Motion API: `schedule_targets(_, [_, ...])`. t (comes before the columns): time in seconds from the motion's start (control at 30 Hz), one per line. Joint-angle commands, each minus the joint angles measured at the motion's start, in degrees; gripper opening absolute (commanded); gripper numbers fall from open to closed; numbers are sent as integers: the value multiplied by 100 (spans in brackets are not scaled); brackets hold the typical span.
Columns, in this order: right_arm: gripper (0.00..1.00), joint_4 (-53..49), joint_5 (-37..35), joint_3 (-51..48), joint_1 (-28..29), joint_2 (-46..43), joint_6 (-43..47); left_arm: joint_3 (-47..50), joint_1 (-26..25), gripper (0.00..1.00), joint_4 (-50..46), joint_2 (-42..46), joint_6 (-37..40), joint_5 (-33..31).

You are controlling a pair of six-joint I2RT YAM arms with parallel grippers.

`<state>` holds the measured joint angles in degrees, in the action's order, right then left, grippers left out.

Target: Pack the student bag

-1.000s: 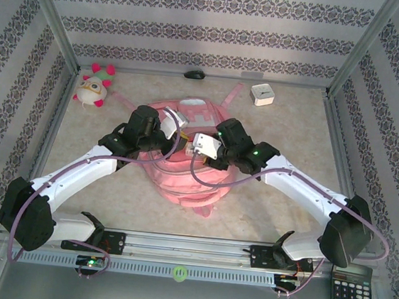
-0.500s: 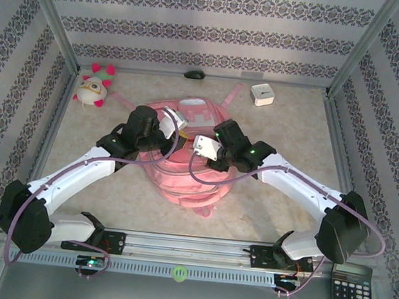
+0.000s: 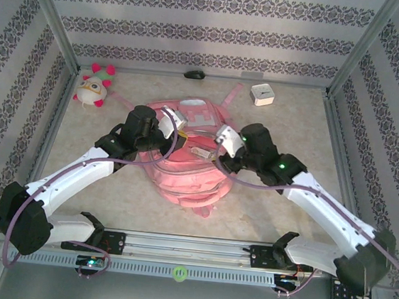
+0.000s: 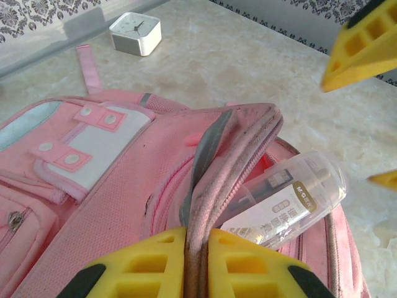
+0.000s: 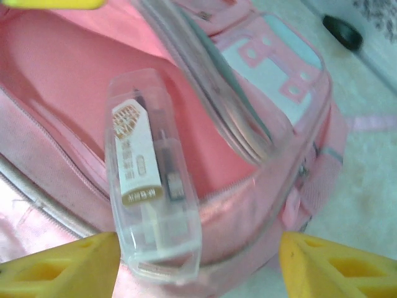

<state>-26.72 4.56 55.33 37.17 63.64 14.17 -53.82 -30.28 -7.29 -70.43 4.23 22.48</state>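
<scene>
The pink student bag (image 3: pixel 183 169) lies in the middle of the table with its main compartment open. My left gripper (image 3: pixel 175 134) is shut on the bag's zipper rim (image 4: pixel 208 180) and holds that edge up; the yellow fingers (image 4: pixel 149 267) pinch it flat. A clear plastic pen case (image 5: pixel 152 205) with a white label rests tilted in the bag's mouth, also seen as the pen case (image 4: pixel 291 198). My right gripper (image 5: pixel 198 267) stands open just outside the case's near end, its fingers apart on either side and not touching it. From above, the right gripper (image 3: pixel 217 153) sits at the bag's right edge.
A white-and-pink plush toy (image 3: pixel 94 85) lies at the back left. A small white clock (image 3: pixel 263 94) and a black mouse (image 3: pixel 194 74) sit by the back wall. A calculator (image 3: pixel 352 298) lies at the near right, partly under the right arm. Metal frame posts bound the table.
My right gripper has opened, let go of the pen case in the bag's mouth, and drawn back to the right. The left gripper has kept its hold on the rim.
</scene>
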Motion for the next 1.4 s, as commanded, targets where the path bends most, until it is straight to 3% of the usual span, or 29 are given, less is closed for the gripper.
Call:
schedule_targets(0.0, [60, 160, 354, -474, -116, -372, -2220, -132, -30, 13, 536, 271, -27, 332])
schedule_targets(0.13, [44, 566, 393, -840, -140, -537, -4187, -139, -22, 13, 544, 243, -53, 370])
schedule_targets(0.23, [34, 1055, 495, -1024, -72, -413, -4933, -138, -22, 12, 586, 224, -93, 396])
schedule_targets(0.6, [18, 2500, 670, -788, 96, 773, -5335, -85, -26, 13, 691, 219, -179, 526])
schedule_targets(0.8, [16, 3387, 455, -383, 144, 1453, -5362, -41, -25, 12, 768, 172, -256, 779])
schedule_targets(0.87, [18, 3511, 382, -319, 126, 1558, -5284, -25, -22, 14, 682, 179, -223, 763])
schedule_targets(0.93, [28, 3402, 310, -316, 54, 1489, -5206, -41, -23, 21, 458, 202, -160, 646])
schedule_targets(1.0, [39, 3043, 186, -462, -5, 1133, -5066, -43, -24, 42, 178, 310, -196, 379])
schedule_targets(1.07, [43, 2658, 97, -746, 15, 600, -4658, -43, -5, 57, -193, 495, -338, 33])
schedule_targets(1.17, [59, 1991, 36, -1130, 189, -326, -3436, 22, 134, 64, -897, 808, -854, -416])
schedule_targets(1.27, [66, 1445, 179, -1312, 432, -990, -1920, 297, 338, 67, -1527, 1155, -1478, -612])
schedule_targets(1.37, [69, 891, 437, -1226, 513, -1072, -564, 772, 653, 70, -1752, 1552, -1782, -441])
